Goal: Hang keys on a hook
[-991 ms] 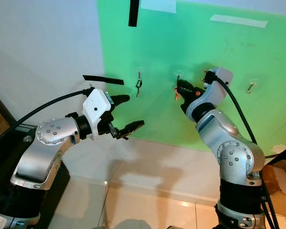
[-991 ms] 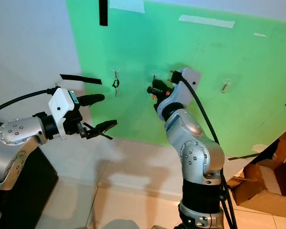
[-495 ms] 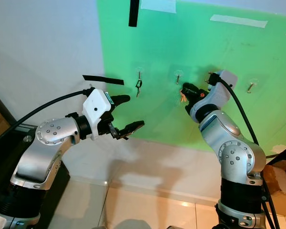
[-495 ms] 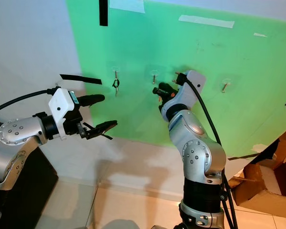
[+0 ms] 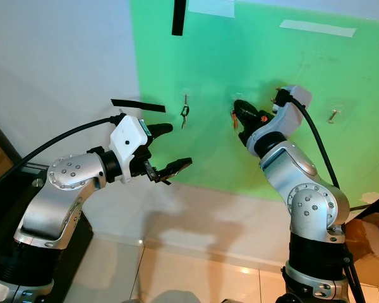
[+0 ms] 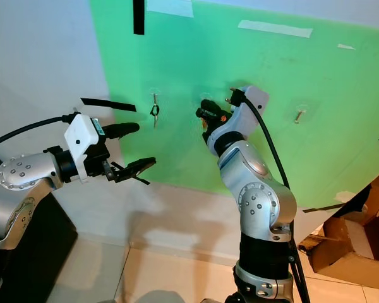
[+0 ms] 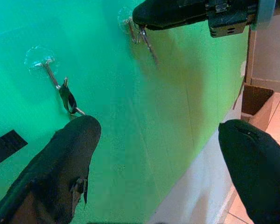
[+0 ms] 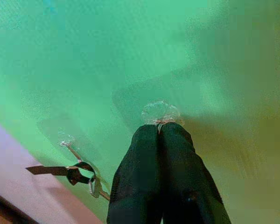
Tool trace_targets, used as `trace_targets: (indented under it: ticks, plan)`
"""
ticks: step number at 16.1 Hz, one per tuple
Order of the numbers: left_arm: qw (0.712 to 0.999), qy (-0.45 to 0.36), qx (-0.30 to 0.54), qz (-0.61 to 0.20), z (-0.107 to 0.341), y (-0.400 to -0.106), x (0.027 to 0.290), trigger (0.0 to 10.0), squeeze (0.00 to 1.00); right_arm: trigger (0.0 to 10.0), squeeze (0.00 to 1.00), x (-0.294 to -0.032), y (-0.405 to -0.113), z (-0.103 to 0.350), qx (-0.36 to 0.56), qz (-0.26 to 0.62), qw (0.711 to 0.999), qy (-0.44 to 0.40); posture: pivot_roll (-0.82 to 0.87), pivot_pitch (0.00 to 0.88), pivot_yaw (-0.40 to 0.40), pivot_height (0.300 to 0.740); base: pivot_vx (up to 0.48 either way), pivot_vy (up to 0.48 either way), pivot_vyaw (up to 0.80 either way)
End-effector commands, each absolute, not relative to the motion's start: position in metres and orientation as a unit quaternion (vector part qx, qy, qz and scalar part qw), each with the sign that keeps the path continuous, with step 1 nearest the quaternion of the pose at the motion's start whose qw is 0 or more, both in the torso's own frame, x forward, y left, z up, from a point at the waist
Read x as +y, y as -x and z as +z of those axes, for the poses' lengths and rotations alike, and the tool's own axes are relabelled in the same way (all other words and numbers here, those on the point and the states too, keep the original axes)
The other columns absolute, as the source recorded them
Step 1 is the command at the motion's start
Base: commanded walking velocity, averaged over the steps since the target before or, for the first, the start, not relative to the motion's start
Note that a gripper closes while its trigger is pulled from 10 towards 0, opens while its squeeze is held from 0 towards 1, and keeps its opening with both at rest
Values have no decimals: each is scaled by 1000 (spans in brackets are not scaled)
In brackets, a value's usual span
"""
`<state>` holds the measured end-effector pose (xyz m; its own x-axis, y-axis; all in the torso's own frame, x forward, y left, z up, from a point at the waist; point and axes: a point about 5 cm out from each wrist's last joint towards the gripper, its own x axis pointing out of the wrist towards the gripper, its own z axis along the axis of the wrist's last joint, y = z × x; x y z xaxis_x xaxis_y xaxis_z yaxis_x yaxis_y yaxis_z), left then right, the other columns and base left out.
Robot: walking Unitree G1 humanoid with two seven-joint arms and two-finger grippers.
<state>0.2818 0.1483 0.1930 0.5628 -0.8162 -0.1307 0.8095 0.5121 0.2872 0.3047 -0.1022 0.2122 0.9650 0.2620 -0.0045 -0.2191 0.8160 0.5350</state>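
Keys (image 5: pixel 234 120) dangle at centre frame, at the middle hook (image 8: pixel 160 112) on my green board (image 5: pixel 341 69), pinched in my right gripper (image 5: pixel 239 112), fingers pressed together at the hook. Another key set (image 5: pixel 184 112) hangs left on its own hook (image 7: pixel 45 66). At lower left my left gripper (image 5: pixel 169 149) gapes wide, clear of the board.

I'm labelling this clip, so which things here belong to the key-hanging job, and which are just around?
Job: right gripper, shut on the keys at the middle hook.

Just around: left gripper, open; left hook with its own key; right hook; black tape; cardboard box.
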Motion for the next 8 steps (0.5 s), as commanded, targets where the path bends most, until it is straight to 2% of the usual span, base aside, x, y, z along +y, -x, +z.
trace_targets:
  ticks: [1, 8]
  plan:
    - [867, -160, -10, -471, 194, -282, 146, 10000, 0, 10000, 0, -104, -305, 221, 19, 129, 950, -285, -7, 0, -62, 740, 0, 0, 0]
    - [867, -160, -10, -471, 194, -282, 146, 10000, 0, 10000, 0, -112, -313, 210, 42, 78, 958, -272, -8, 0, -62, 740, 0, 0, 0]
